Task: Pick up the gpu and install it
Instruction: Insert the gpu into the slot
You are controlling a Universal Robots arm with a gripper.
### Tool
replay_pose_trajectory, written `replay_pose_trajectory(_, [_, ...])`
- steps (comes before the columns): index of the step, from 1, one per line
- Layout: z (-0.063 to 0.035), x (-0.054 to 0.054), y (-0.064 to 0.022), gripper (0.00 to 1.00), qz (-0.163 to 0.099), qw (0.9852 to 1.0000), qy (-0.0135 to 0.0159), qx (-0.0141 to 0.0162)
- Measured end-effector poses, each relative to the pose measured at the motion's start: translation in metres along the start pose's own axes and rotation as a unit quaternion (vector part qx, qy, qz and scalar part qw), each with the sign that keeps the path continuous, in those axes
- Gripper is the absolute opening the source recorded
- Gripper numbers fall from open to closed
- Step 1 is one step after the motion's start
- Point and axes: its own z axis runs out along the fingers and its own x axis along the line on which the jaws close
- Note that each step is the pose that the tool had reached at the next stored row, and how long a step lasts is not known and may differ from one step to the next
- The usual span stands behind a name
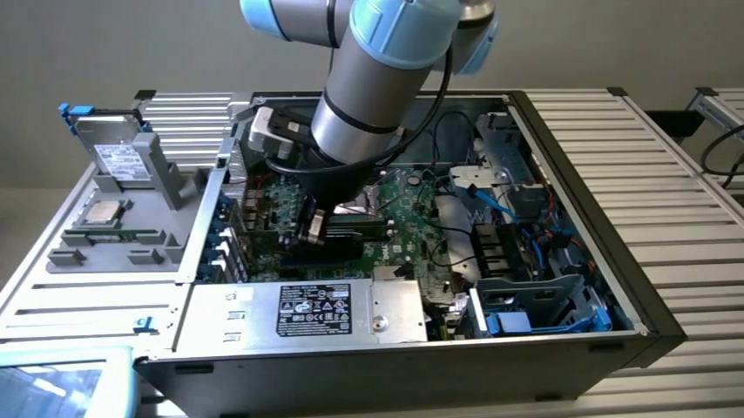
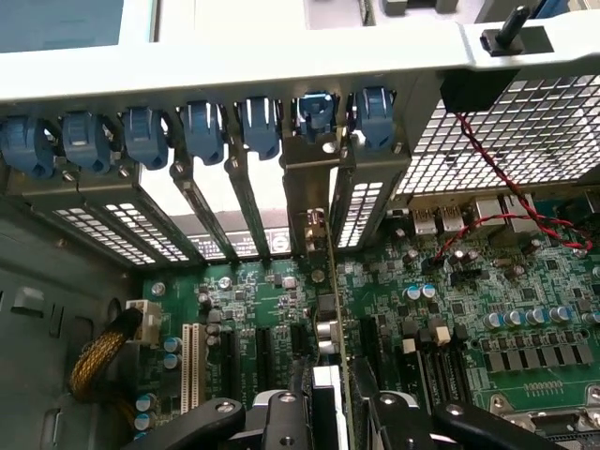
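The fingers [image 2: 284,417] are closed partway onto the gpu [image 2: 326,347], 1 on each flat face, gripping it near the middle of its length. The card stands on edge above the motherboard [image 2: 469,281], so the wrist view shows it as a thin green line. Its faces are upright and its connector edge is turned down toward the board. Its long axis runs straight from the fingers to the case's rear wall [image 2: 281,66], in line with the black expansion slots [image 2: 265,356] beside it. The bracket end points at that wall and sits close under 1 of the 7 blue retaining clips [image 2: 314,117], among the perforated slot covers [image 2: 122,230]. I cannot tell whether the card is fully seated in its slot.

In the exterior view the fingers [image 1: 312,228] are low inside the open case [image 1: 605,261], over the part of the motherboard nearest the rear-wall edge on the exterior view's left. The arm [image 1: 372,96] slants down into the case from above. The grey power supply [image 1: 302,309] fills the near corner, and the case lies on a ribbed metal table [image 1: 663,174].
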Motion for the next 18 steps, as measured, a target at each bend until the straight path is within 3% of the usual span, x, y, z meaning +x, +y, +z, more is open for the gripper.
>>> replay_pose_trajectory(18, [0.0007,0.0,-0.0003,0.28,0.001,1.0,0.0006,-0.0001])
